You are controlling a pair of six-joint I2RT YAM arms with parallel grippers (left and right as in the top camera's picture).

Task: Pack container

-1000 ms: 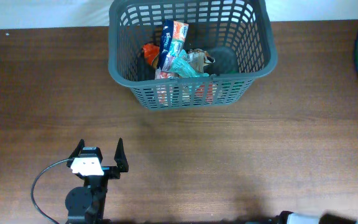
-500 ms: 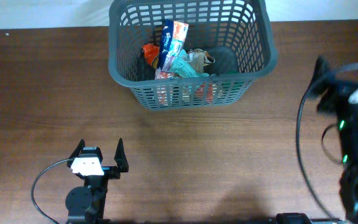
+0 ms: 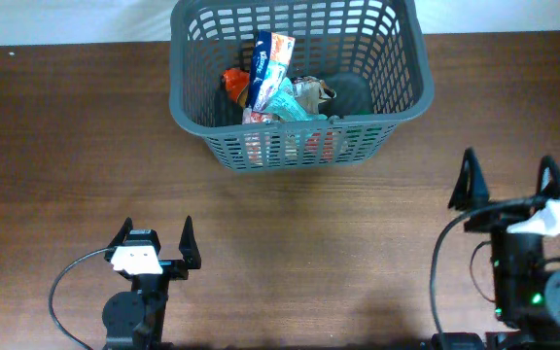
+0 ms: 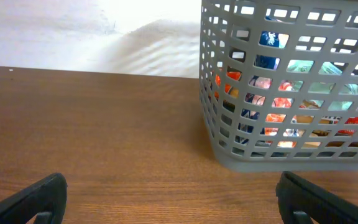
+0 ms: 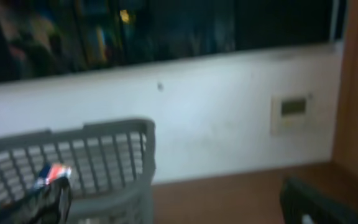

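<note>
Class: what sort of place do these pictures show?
Likely an indoor robot test bench: the left gripper and right gripper at a wooden table, a grey basket of packets, a white wall behind.

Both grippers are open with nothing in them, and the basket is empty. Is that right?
No: the container is not empty. The overhead view shows several packets lying in it. The left gripper and right gripper are indeed open with nothing in them.

Dark grey lattice container [image 3: 299, 146], brown woodgrain table [image 3: 290, 243], blue-and-orange packet [image 3: 270, 60], teal wrapper [image 3: 285, 102]
</note>
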